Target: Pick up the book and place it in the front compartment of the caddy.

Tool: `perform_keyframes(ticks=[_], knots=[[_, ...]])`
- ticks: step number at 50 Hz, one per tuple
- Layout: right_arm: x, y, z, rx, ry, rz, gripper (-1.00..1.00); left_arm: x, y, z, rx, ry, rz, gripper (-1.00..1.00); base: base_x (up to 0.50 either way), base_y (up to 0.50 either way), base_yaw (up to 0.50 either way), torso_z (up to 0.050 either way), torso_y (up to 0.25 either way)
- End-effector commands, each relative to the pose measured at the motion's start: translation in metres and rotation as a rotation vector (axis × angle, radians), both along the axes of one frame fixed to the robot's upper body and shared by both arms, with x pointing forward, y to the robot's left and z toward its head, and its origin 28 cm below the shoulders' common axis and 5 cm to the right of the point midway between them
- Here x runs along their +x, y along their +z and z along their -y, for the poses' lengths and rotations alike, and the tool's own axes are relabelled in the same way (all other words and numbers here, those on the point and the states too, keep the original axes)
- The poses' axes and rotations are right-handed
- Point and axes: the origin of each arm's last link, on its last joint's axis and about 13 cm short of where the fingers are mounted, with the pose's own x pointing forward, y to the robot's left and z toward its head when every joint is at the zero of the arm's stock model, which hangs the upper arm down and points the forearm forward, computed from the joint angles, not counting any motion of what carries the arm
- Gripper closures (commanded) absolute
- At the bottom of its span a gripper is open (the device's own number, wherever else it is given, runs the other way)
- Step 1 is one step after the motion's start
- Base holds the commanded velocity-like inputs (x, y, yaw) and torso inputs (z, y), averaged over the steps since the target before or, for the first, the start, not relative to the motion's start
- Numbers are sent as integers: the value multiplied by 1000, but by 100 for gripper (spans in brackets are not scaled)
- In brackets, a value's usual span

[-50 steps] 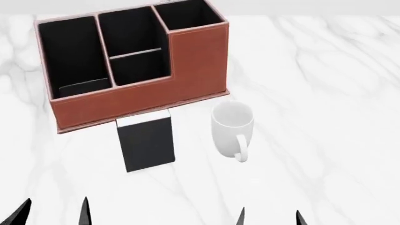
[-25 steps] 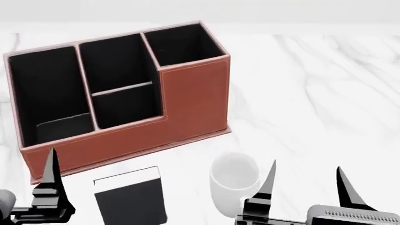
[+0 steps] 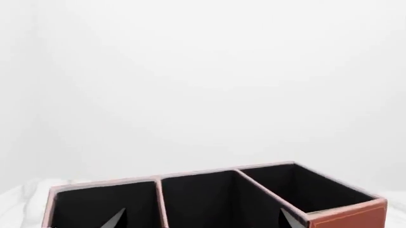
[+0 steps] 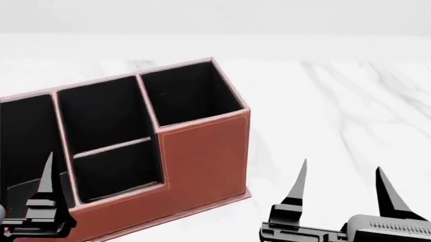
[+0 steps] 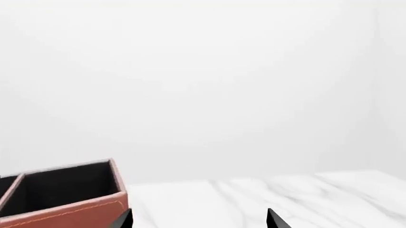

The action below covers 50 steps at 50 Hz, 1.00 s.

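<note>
The caddy [image 4: 202, 156] is a reddish-brown box with black compartments and pale rims, standing on the white marble table at the left of the head view. It also shows in the left wrist view [image 3: 159, 199] and the right wrist view [image 5: 63, 213]. The book is out of view in every frame. My left gripper [image 3: 203, 221] is open and empty, in front of the caddy; only one of its fingers [image 4: 46, 181] shows in the head view. My right gripper [image 4: 340, 174] is open and empty over bare table to the right of the caddy, and its fingertips also show in the right wrist view [image 5: 198, 219].
The white marble table [image 4: 336, 101] stretches to the right of and behind the caddy, up to a plain pale wall. The white mug is out of view.
The head view has swung upward: the book and the mug have slid out of its lower edge and the caddy sits lower in it. Both grippers have risen further into view.
</note>
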Motion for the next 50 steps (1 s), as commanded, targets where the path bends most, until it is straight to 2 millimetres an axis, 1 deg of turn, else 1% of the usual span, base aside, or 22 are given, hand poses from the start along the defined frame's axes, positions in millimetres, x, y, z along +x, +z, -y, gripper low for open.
perform_keyframes(ticks=[1,16,19,22,32,50], knots=[[1,2,1,4,-5,8,-100,0,2,-1,0,0,4,-100,500,0,0,0,0],[2,2,1,11,-8,1,-100,1,-1,-1,2,-2,-3,-100,500,0,0,0,1],[3,2,2,39,-25,7,-100,1,-1,-1,1,-1,-4,-100,500,0,0,0,3],[2,-1,0,20,-27,5,-100,1,-2,-1,2,-1,-6,-100,44,0,0,0,3],[1,-3,1,32,-4,16,-100,0,-4,0,7,0,-8,-100,0,0,0,0,0],[0,-3,1,20,-17,34,-100,0,-5,0,6,-1,-11,-100,0,0,489,0,0]])
